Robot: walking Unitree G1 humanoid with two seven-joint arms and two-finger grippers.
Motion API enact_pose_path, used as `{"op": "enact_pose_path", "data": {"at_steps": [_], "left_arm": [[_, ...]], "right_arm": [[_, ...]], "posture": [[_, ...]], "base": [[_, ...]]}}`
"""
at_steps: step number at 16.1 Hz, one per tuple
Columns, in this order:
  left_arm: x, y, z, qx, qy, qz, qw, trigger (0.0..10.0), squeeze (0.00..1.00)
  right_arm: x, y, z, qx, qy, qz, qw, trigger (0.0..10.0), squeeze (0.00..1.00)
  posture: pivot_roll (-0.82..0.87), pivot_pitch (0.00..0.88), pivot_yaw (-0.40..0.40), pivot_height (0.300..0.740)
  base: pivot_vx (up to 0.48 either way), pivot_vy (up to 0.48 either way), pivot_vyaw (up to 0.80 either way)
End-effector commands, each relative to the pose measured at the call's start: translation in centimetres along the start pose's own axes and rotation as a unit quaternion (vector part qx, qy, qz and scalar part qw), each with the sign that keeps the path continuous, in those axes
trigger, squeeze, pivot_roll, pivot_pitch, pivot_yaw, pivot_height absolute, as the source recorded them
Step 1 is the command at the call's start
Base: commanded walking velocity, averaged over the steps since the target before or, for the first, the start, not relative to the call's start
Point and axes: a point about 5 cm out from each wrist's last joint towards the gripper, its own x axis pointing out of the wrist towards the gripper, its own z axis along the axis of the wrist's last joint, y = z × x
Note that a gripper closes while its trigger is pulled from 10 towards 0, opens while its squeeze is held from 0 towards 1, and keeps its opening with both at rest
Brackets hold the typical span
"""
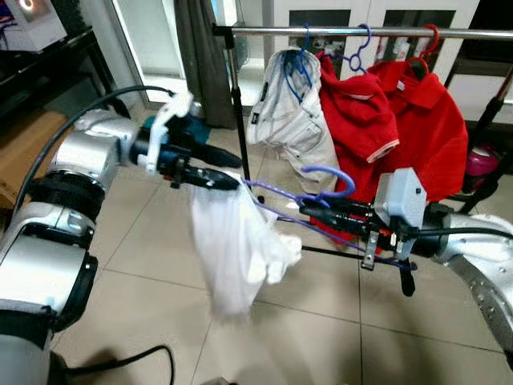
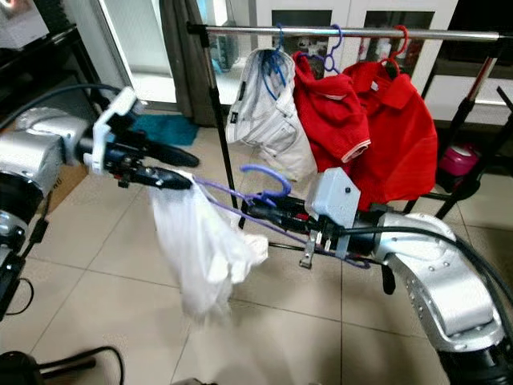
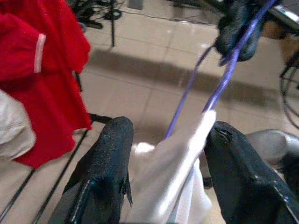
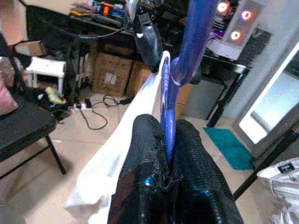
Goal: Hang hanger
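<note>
My right end effector pinched the purple hanger; my left end effector (fingers spread) straddled its white garment below the rail.

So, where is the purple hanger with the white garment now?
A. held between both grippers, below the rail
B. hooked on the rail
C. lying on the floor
A: the purple hanger is clamped by the right gripper, its far end at the left gripper, under the rail.
</note>
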Motion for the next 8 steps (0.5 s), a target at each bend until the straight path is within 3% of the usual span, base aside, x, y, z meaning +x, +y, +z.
{"op": "enact_pose_path", "data": {"at_steps": [1, 2, 8], "left_arm": [[0.18, -0.12, 0.33, 0.007, 0.011, -0.01, 1.0, 2.0, 0.0], [0.5, -0.21, 0.07, 0.004, 0.015, -0.018, 1.0, 0.0, 0.0], [0.68, -0.79, 0.16, 0.01, 0.029, -0.044, 0.999, 0.0, 0.0]], "right_arm": [[0.4, 0.26, 1.08, -0.019, -0.017, 0.026, 0.999, 10.0, 0.0], [0.49, 0.24, 1.17, -0.021, -0.017, 0.034, 0.999, 10.0, 0.0], [0.49, 0.16, 1.28, -0.027, -0.013, 0.044, 0.999, 10.0, 0.0]], "posture": [[-0.21, 0.0, 0.141, 0.74], [-0.21, 0.0, 0.143, 0.74], [-0.22, 0.0, 0.145, 0.74]], "base": [[0.0, 0.0, 0.0], [0.0, 0.0, 0.0], [0.0, 0.0, 0.0]]}}
